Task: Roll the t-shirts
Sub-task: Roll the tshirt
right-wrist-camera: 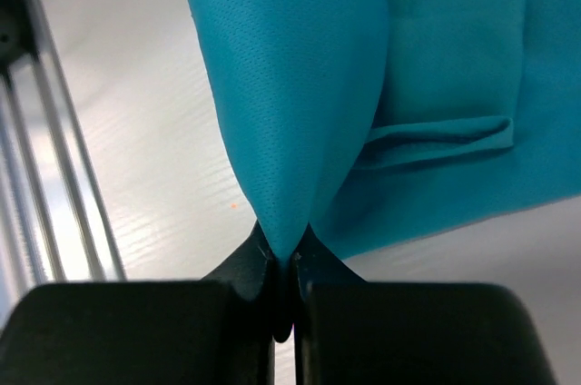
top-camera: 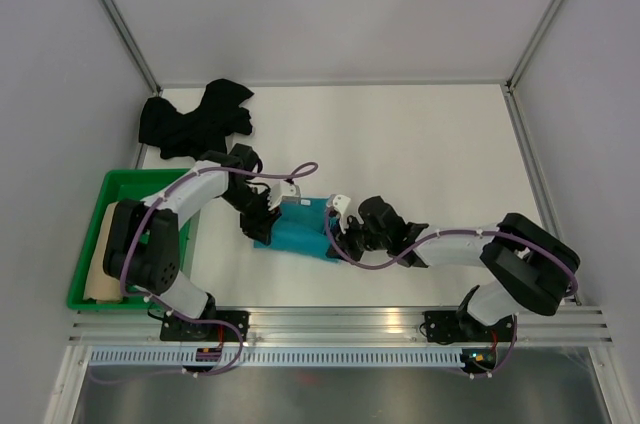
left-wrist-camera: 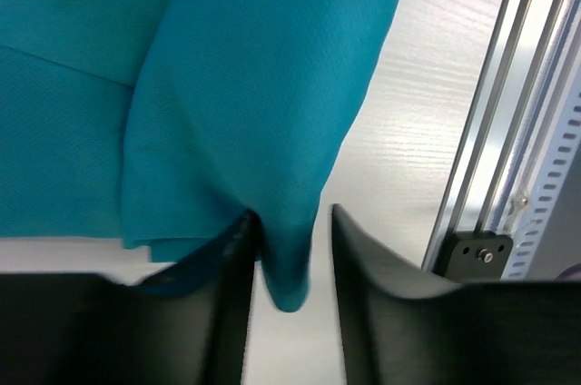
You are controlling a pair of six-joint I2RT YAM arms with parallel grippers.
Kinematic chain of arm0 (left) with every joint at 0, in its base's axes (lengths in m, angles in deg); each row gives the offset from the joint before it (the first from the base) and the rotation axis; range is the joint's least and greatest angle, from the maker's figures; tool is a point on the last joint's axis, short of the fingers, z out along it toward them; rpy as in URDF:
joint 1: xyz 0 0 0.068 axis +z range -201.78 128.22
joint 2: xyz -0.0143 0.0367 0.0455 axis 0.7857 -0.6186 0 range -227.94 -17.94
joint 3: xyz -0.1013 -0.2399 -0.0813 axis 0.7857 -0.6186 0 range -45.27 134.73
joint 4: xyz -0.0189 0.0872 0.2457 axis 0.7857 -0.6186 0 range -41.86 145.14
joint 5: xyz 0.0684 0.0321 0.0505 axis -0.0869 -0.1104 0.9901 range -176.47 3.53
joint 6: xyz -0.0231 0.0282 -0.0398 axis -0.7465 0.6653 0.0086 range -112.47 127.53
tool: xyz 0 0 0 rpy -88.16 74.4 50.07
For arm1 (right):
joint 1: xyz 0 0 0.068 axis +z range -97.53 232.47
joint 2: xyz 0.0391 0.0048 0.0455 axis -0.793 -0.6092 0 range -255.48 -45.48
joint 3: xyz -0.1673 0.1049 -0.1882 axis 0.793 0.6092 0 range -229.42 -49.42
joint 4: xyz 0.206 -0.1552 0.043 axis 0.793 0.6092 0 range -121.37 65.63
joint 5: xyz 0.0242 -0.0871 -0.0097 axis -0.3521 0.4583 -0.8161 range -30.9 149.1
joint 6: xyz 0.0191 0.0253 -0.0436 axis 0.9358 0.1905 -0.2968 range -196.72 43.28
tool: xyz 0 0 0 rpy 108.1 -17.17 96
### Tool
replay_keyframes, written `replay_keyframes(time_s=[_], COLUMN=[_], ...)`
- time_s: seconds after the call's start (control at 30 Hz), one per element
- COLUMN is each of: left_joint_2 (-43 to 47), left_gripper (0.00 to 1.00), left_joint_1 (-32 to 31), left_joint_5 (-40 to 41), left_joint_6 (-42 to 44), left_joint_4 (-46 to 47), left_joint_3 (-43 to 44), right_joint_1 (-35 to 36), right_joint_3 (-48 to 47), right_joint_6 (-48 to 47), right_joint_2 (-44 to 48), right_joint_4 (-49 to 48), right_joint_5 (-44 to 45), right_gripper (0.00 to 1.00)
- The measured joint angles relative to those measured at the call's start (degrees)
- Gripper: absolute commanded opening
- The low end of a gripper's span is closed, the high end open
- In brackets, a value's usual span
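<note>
A teal fabric t-shirt, folded into a compact block, lies near the middle of the white counter, slightly to the near side, between the two arms. The left gripper is at the shirt's left end and the right gripper is at its right end.

In the left wrist view the left gripper's black fingers stand apart. A hanging fold of the teal cloth dips between them and lies against one finger, with a clear gap of bare counter before the other, so nothing is pinched there. In the right wrist view the right gripper's fingers are pressed together on a raised ridge of the same teal cloth, which rises out of them in a taut peak. The rest of the shirt lies flat on the counter behind, with a narrow folded edge showing.

A black fabric t-shirt lies crumpled at the far left corner of the counter, well apart from the teal one. A green plastic tray sits at the near left, beside the left arm's base, and a tan cylinder of rolled fabric lies inside it along its left side. A silver aluminium rail runs along the near edge of the counter.
</note>
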Motion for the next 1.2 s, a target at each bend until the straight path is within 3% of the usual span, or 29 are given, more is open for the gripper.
replay_keyframes(time_s=[0.13,0.37,0.47,0.5,0.6,1.03,1.13,1.2], left_joint_2=[0.6,6.6,5.5,4.9,3.4,4.8,2.1,-0.1], left_gripper=[0.66,0.66,0.46,0.26,0.03,0.03,0.08,0.18], left_joint_1=[0.3,0.3,0.3,0.3,0.3,0.3,0.9,1.6], left_joint_5=[-0.4,2.0,2.6,2.6,1.8,-3.4,-4.2,-4.7], left_joint_6=[0.3,0.3,-0.5,-0.9,-2.2,-3.2,-4.4,-5.3], left_joint_4=[0.6,8.0,11.4,12.5,14.0,7.2,6.6,6.4], left_joint_3=[-0.4,-6.7,-7.5,-7.5,-7.4,-8.0,-7.7,-7.1], right_joint_1=[-3.0,-8.1,-8.1,-8.1,-8.2,-8.6,-10.1,-11.6], right_joint_3=[0.0,-0.2,-0.3,-0.4,-0.7,2.9,2.9,2.9], right_joint_6=[4.7,7.5,7.5,7.5,7.5,12.5,13.7,14.8], right_joint_2=[-1.0,-1.4,-1.6,-1.7,-1.8,2.2,0.3,-1.5], right_joint_4=[-1.7,-2.7,-2.4,-2.3,-1.7,-0.4,-1.0,-1.9], right_joint_5=[-6.3,-12.6,-14.6,-15.2,-16.5,-19.5,-21.1,-22.3], right_gripper=[0.00,0.00,0.00,0.00,0.00,0.00,0.00,0.00])
